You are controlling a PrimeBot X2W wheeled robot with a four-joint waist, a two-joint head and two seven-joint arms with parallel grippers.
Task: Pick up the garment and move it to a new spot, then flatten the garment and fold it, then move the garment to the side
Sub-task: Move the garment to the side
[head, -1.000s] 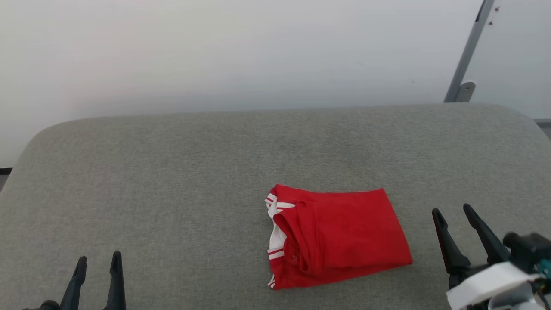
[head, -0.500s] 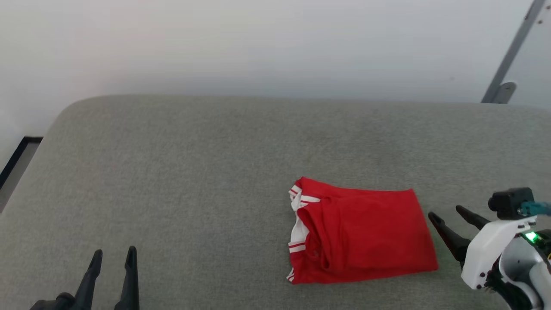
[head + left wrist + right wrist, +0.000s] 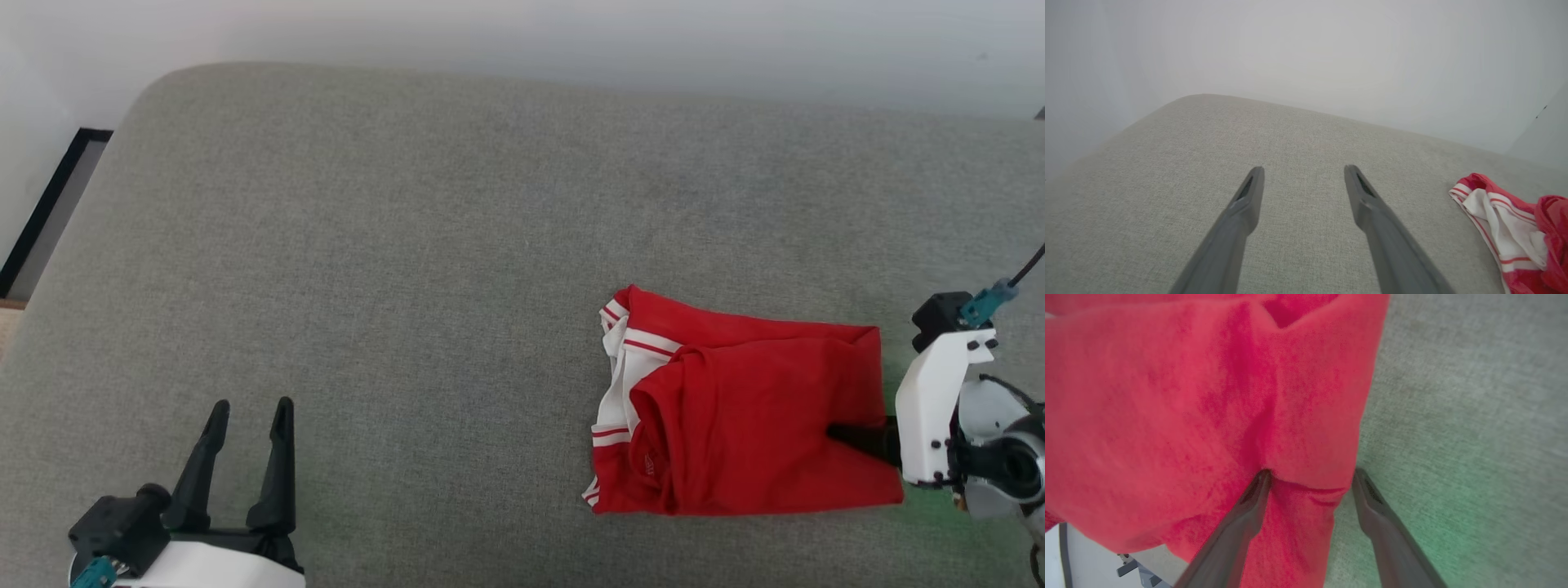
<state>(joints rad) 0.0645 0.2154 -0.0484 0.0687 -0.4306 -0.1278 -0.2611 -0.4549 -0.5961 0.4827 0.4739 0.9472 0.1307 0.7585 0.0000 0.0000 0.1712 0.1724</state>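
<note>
garment: folded on grey cushion | right gripper: fingers apart, straddling its edge | left gripper: fingers apart, empty

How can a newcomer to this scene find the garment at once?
A wide grey upholstered surface spans the head view. On its right half, near the front edge, lies the red jersey, folded into a rough rectangle, with the right gripper at its right edge. Bright red against plain grey, it shows white, red-striped trim at its left end.

Grey cushion open leftward; garment (folded) blocks the right.
</note>
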